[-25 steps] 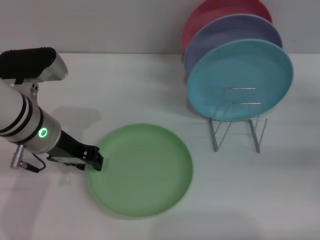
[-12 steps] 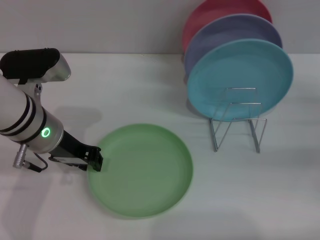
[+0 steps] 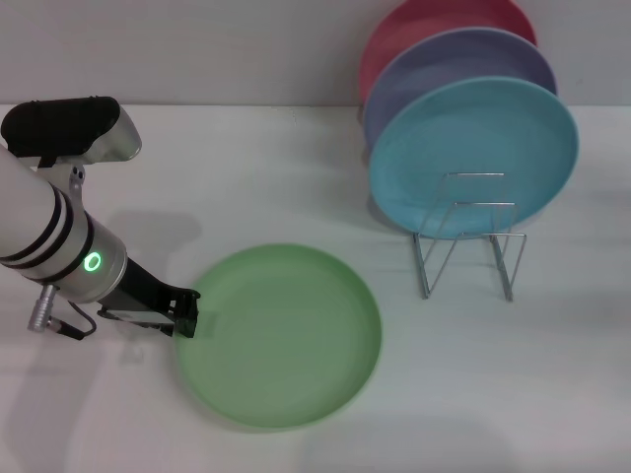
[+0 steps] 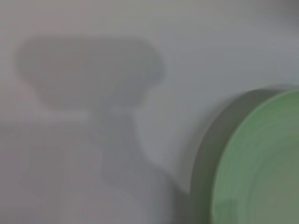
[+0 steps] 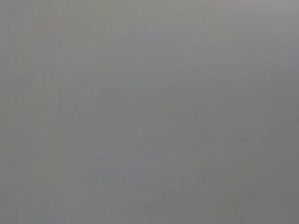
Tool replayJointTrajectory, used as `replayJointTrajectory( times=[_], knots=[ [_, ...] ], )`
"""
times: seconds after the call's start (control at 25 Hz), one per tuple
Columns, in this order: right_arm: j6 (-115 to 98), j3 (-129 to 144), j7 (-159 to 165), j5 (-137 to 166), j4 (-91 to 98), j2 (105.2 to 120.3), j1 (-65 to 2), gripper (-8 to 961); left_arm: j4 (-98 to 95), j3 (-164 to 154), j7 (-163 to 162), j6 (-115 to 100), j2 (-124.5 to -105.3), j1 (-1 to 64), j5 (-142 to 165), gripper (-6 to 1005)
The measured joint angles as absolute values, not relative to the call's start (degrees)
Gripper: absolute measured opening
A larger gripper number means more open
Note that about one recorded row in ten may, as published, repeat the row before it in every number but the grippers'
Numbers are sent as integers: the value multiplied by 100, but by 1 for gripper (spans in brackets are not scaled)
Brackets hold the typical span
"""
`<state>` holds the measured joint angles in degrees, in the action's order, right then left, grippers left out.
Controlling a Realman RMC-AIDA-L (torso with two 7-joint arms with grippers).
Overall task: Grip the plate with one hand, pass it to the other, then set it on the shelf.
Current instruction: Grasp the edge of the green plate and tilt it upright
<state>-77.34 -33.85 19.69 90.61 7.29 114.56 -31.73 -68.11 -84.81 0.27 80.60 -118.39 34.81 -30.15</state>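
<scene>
The light-green plate (image 3: 281, 335) lies flat on the white table, front centre in the head view. My left gripper (image 3: 185, 315), on the arm with the green ring light, sits low at the plate's left rim and touches its edge. The left wrist view shows part of that plate (image 4: 261, 163) and a dark shadow beside its rim. The wire shelf (image 3: 468, 241) stands at the back right, well apart from the plate. My right gripper shows in no view; the right wrist view is plain grey.
A turquoise plate (image 3: 473, 158) stands upright in the shelf, with a lavender plate (image 3: 444, 69) and a red plate (image 3: 414, 30) behind it. The rack's front wire dividers (image 3: 493, 261) hold nothing. Bare table lies between plate and rack.
The left arm has hardly moved, but its gripper has closed a little at the plate's rim. The plate has stayed almost where it was.
</scene>
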Motion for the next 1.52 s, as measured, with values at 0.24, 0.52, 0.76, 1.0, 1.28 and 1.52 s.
replayJointTrajectory(
  times=[0.24, 0.52, 0.76, 1.0, 1.28, 1.52],
  knots=[
    [-7735, -3383, 1969, 9061, 729, 11452, -3173, 709, -6810, -8489, 34, 8036, -11839, 3481, -3014, 184],
    [-7740, -3383, 1968, 9061, 729, 11452, -3166, 708, -6810, -8487, 133, 8028, -11839, 3478, -3016, 30],
    [-7744, -3383, 1969, 9061, 730, 11452, -3153, 708, -6851, -8398, 172, 7987, -11824, 3426, -3032, 29],
    [-7744, -3386, 1968, 9056, 729, 11455, -3137, 708, -6942, -8000, 486, 7770, -11829, 3319, -3082, 29],
    [-7733, -3393, 1958, 9045, 729, 11459, -3116, 707, -6944, -7707, 839, 6820, -11828, 3075, -3169, 29],
    [-7694, -3348, 1925, 9044, 729, 11489, -3100, 707, -6932, -7311, 1784, 5812, -11812, 2683, -4270, 29]
  ],
)
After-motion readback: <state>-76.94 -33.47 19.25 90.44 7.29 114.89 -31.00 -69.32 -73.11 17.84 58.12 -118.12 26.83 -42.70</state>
